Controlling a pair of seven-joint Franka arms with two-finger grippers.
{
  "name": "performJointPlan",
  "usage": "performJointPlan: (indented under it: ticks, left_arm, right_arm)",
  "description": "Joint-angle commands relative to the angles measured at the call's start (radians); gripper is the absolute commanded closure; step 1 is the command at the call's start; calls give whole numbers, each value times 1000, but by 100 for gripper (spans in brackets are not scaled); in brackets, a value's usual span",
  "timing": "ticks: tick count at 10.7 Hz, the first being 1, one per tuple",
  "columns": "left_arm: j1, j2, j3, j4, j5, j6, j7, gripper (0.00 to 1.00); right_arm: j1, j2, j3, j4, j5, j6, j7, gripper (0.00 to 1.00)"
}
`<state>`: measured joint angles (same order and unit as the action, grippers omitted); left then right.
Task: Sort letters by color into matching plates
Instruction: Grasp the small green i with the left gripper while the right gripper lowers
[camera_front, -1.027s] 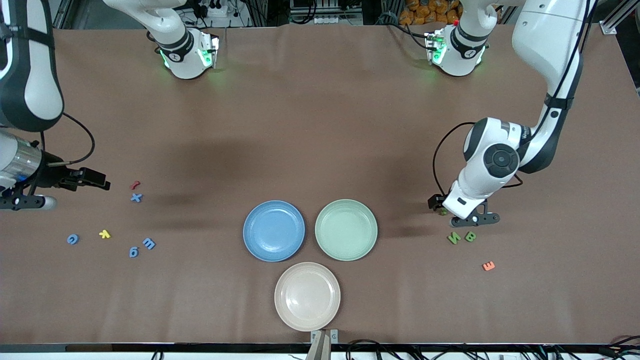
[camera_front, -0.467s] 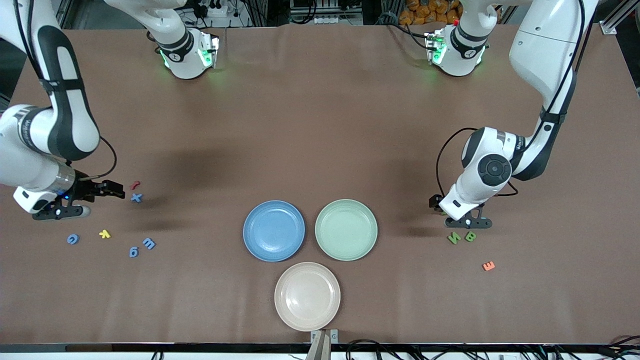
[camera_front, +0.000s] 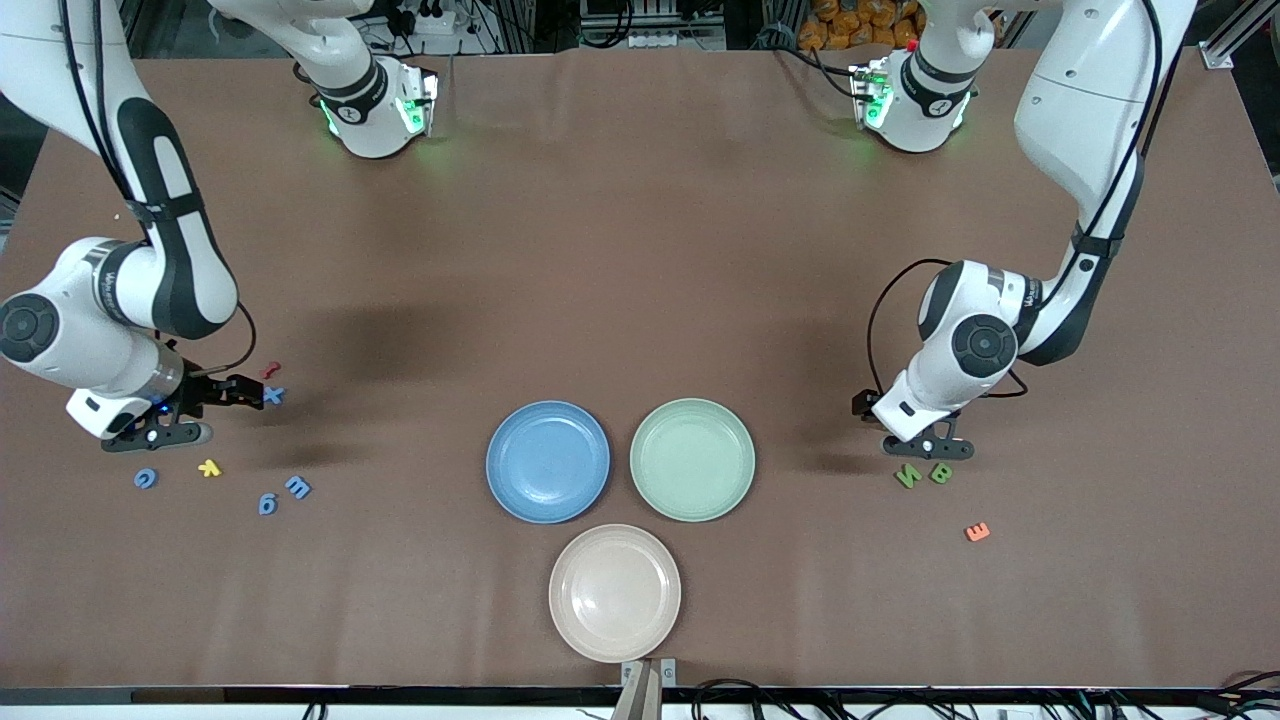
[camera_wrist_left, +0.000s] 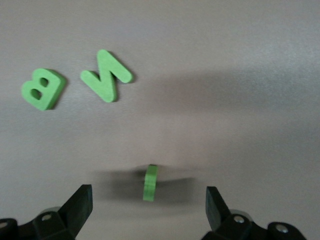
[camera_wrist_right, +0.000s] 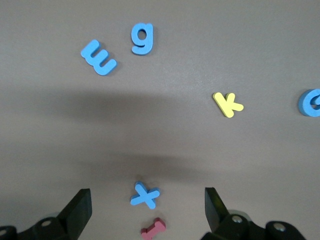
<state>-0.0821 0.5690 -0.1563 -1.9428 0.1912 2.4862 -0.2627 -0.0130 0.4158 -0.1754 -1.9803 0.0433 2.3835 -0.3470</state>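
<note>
Plates: blue, mint green, beige-pink. Letters: blue x, yellow k, green B & N, orange E. Worktop brown.

Right claw spread wide over blue x; blue letters and yellow k lie apart.

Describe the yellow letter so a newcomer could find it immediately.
Go to the right arm's end of the table, where small letters lie scattered below the right gripper. Among them the yellow letter is a "k", the only piece there that is neither blue nor red.
</note>
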Motion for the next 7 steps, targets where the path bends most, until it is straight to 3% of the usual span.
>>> performJointPlan:
  ticks: [1,2,3,7]
  left_arm:
    - [15,14,-15,12,-44,13,74,0]
    - [16,15,-17,12,-47,13,76,12]
    - [18,11,-15,12,-64,13,74,99]
    - [21,11,-15,13,-78,14,73,100]
  right_arm:
    - [-12,24,8,-69,-14,126,-9,0]
    - [-16,27,8,-89,-14,153,-9,0]
    - [-19,28,10,-107,-14,172,-10,0]
    - [-25,52,13,-181,-13,301,-9,0]
